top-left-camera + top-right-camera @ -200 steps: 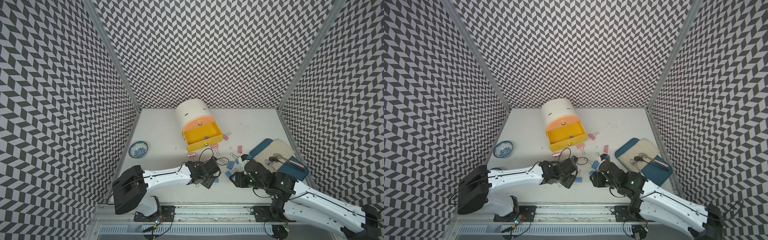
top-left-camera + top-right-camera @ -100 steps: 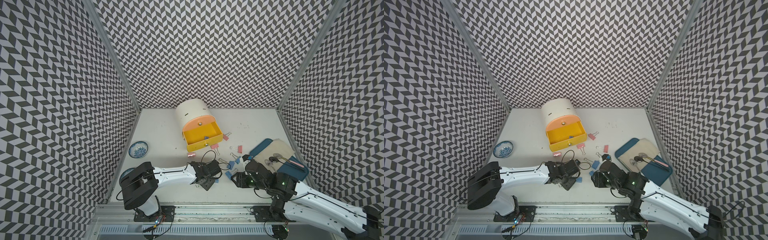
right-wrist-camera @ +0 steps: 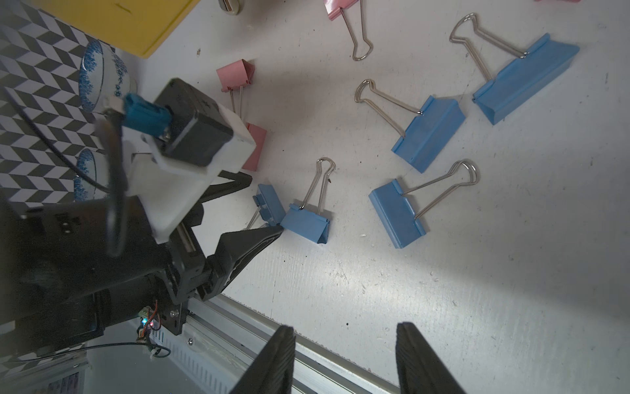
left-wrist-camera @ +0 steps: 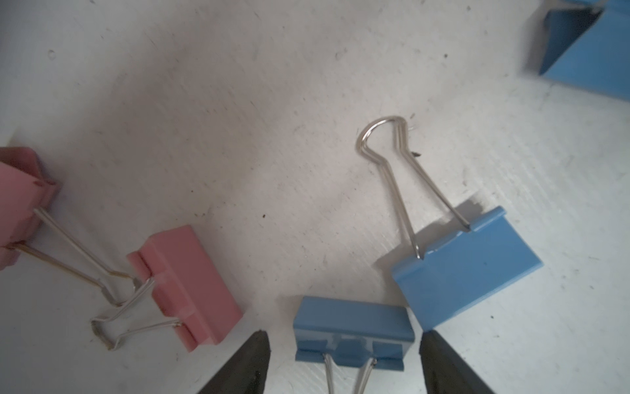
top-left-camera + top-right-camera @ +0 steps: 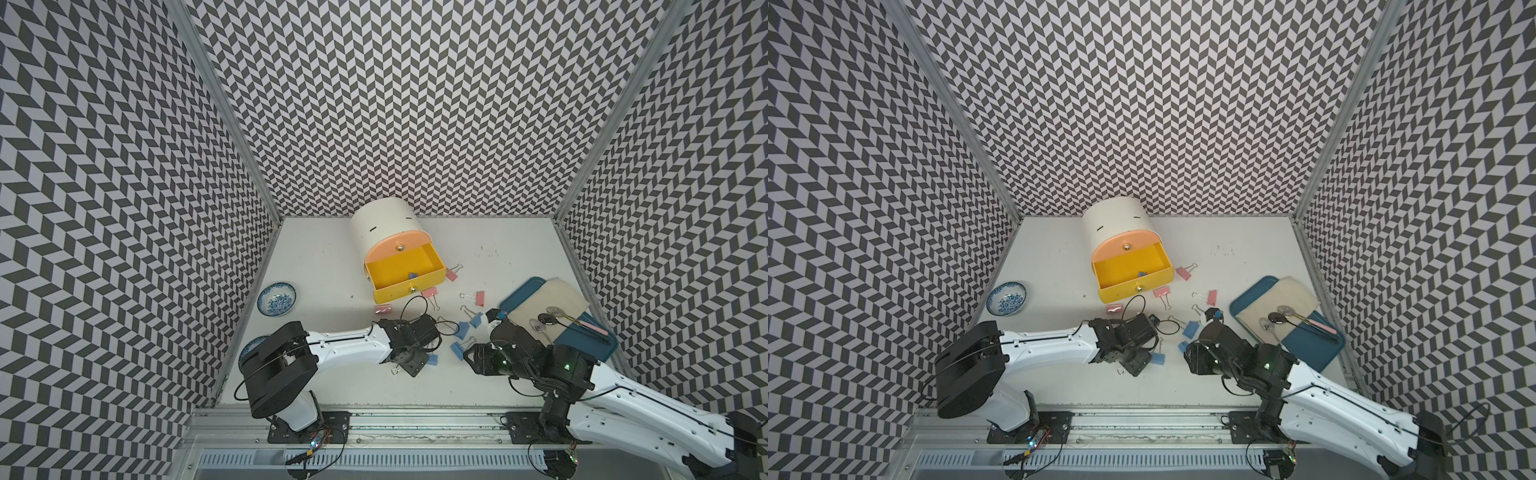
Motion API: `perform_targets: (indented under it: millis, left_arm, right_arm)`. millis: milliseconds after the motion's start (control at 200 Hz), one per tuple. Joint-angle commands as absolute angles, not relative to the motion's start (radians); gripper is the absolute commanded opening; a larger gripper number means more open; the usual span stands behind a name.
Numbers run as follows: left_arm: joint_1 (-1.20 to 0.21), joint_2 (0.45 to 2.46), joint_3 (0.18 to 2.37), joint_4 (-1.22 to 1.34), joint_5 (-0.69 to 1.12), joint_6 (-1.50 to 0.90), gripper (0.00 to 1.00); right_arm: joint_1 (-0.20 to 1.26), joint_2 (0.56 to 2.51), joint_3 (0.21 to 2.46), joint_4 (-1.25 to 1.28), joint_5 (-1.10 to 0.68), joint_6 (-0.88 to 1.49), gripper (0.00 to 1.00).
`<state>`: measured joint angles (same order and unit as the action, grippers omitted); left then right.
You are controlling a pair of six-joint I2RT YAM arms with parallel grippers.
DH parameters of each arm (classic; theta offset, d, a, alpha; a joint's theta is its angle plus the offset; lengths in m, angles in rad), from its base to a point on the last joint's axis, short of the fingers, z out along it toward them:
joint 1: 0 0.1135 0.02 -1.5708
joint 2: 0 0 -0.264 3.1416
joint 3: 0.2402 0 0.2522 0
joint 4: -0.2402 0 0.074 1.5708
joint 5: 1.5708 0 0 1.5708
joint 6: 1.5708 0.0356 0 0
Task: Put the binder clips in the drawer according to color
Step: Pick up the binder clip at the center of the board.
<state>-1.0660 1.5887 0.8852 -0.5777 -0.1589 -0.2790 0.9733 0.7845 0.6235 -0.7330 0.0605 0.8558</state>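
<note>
Blue, this binder clip (image 4: 353, 327) lies on the table (image 4: 238, 119) between my left gripper's (image 4: 344, 337) spread jaws, touched by neither. It looks light, stiff and slick; I would pinch its flat body, not the thin wire handles. My right gripper (image 3: 345, 327) hangs parted, empty.

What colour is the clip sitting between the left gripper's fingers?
Blue. The binder clip shows best in the left wrist view.
</note>
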Motion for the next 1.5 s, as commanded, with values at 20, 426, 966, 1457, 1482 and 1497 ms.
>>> perform_targets:
  millis: [20,426,966,1457,1482,1497]
  left_arm:
    - [-1.062,1.621,0.917,-0.552,-0.135,-0.261,0.72]
    - [-1.062,1.636,0.928,-0.58,-0.149,-0.276,0.53]
    - [-1.069,1.45,1.023,-0.745,-0.133,-0.369,0.47]
    - [-1.041,1.336,1.275,-0.92,-0.143,-0.383,0.48]
    - [-1.035,1.337,1.297,-0.928,-0.142,-0.375,0.49]
    - [-1.03,1.339,1.309,-0.931,-0.141,-0.372,0.49]
  right_arm:
    - [0.978,0.783,0.652,-0.716,0.095,0.845,0.52]
    - [0.977,0.781,0.65,-0.717,0.102,0.847,0.52]
    - [0.976,0.787,0.655,-0.678,0.124,0.845,0.53]
    - [0.893,0.913,0.802,-0.5,-0.013,0.755,0.54]
    - [0.884,0.92,0.814,-0.494,-0.024,0.749,0.54]
    - [0.878,0.925,0.821,-0.488,-0.032,0.745,0.54]
